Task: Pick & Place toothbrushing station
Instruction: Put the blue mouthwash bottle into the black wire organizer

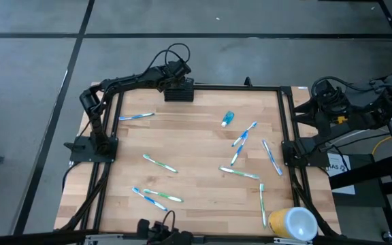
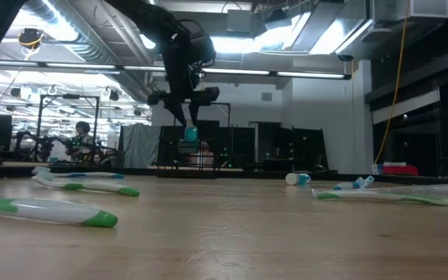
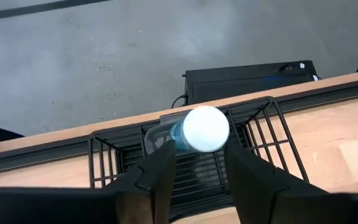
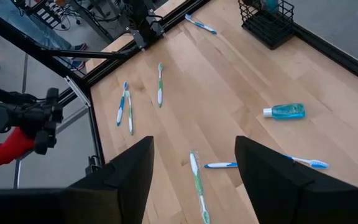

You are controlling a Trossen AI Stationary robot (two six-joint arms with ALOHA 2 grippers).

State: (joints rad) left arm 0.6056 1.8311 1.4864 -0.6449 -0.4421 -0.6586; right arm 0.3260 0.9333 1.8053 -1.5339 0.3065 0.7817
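Fingers (image 3: 197, 180) of left arm spread around white-capped blue bottle (image 3: 194, 130) over black mesh caddy (image 3: 104, 158); no legible writing.

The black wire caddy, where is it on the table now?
In the high view the black wire caddy stands at the table's far edge, left of centre, directly under the left end effector.

Yellow-and-white cup (image 1: 293, 223) standing at the table (image 1: 196, 143) corner, blue bottle (image 1: 227, 119) (on its side), scattered toothbrushes (image 1: 159, 163)

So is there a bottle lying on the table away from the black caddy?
Yes, a small blue bottle with a white cap lies on its side on the wood, well apart from the black caddy.
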